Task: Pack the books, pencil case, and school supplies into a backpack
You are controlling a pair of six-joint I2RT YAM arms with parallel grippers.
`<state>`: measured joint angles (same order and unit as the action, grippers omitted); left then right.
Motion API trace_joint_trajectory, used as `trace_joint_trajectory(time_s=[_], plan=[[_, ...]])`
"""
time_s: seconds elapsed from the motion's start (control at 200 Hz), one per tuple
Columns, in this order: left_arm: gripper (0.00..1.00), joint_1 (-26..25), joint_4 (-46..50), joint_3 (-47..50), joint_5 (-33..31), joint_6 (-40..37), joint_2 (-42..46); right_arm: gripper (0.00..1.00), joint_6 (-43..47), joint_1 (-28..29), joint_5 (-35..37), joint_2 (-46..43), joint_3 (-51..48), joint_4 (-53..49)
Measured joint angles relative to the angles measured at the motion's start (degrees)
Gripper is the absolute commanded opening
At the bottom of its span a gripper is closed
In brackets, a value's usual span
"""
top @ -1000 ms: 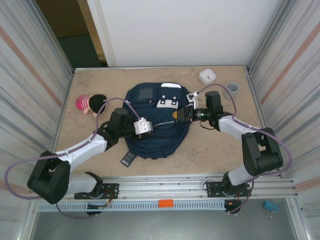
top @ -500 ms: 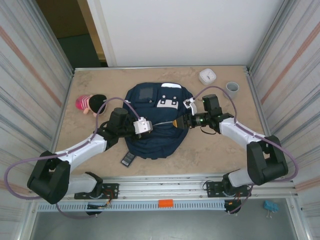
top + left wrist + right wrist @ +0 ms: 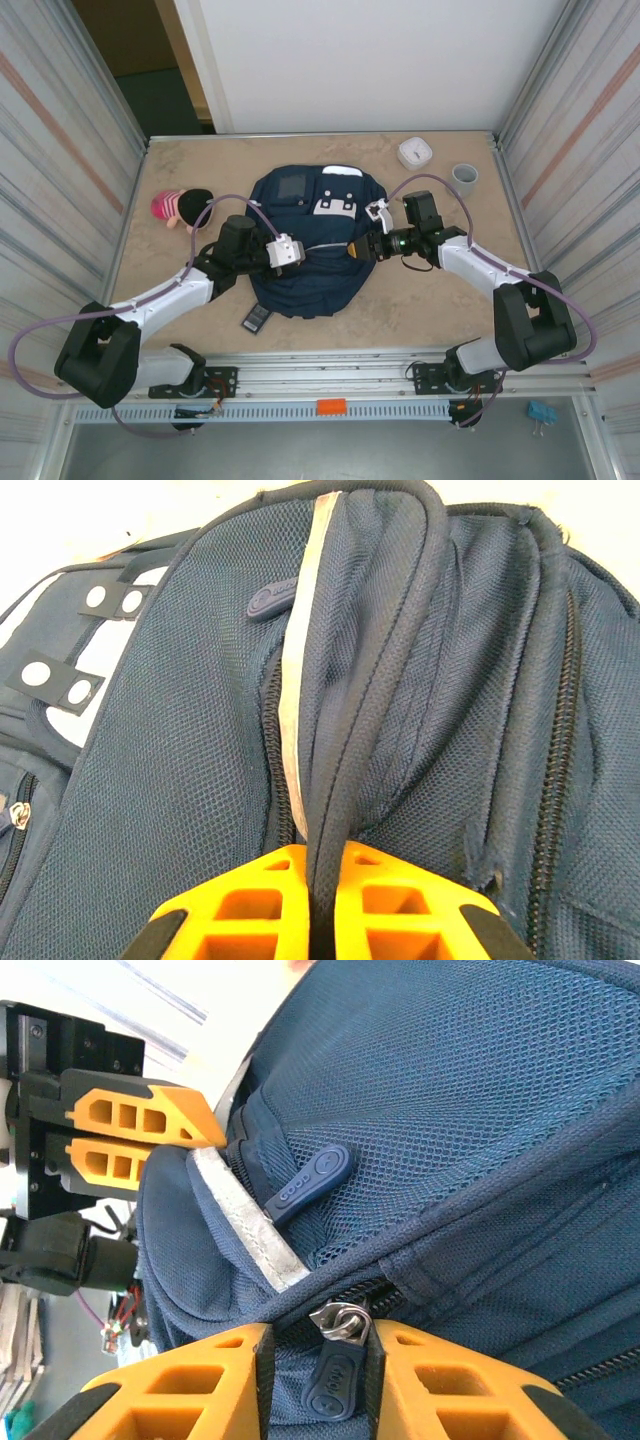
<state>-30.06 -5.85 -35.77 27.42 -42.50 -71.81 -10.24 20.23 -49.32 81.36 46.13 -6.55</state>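
Backpack (image 3: pixel 310 285) lies on table (image 3: pixel 200 165), contents hidden, left claw (image 3: pixel 322 900) pinching its fabric.

Right tool (image 3: pixel 354 247) closing on zipper pull (image 3: pixel 335 1385)
It shifts nearer along the backpack (image 3: pixel 300 285), jaws narrowing either side of the pull.

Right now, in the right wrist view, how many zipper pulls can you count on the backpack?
2. The lower pull sits between the fingers of the right gripper; the upper pull lies beside the white reflective strip. More may hide in the backpack's folds.
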Motion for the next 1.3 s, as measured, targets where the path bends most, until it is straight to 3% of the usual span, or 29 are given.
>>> trace_joint_trajectory(time_s=[0.125, 0.366, 0.506, 0.616, 0.942, 1.298], plan=[[0.04, 0.0, -0.35, 0.02, -0.42, 0.42, 0.0, 0.36, 0.02, 0.02, -0.5, -0.37, -0.55, 0.31], [0.04, 0.0, -0.44, 0.02, -0.44, 0.81, 0.0, 0.27, -1.86, 0.0, -1.27, -0.39, -1.31, 2.23], [0.04, 0.0, -1.09, 0.39, -0.46, 0.83, 0.0, 0.35, -3.39, 0.0, -1.42, -1.03, -2.51, 3.5], [0.04, 0.0, -1.64, 0.68, -0.46, 1.05, 0.0, 0.35, -4.66, 0.02, -2.14, -1.7, -3.69, 5.25], [0.03, 0.0, -2.34, 0.68, -0.92, 1.97, 0.0, 0.12, -8.33, 0.07, 0.15, -3.61, -5.11, 7.76], [0.01, -3.98, -2.78, -0.42, -8.39, 5.14, -1.27, 0.0, -8.83, 3.48, 10.01, -9.51, -5.92, 3.78]])
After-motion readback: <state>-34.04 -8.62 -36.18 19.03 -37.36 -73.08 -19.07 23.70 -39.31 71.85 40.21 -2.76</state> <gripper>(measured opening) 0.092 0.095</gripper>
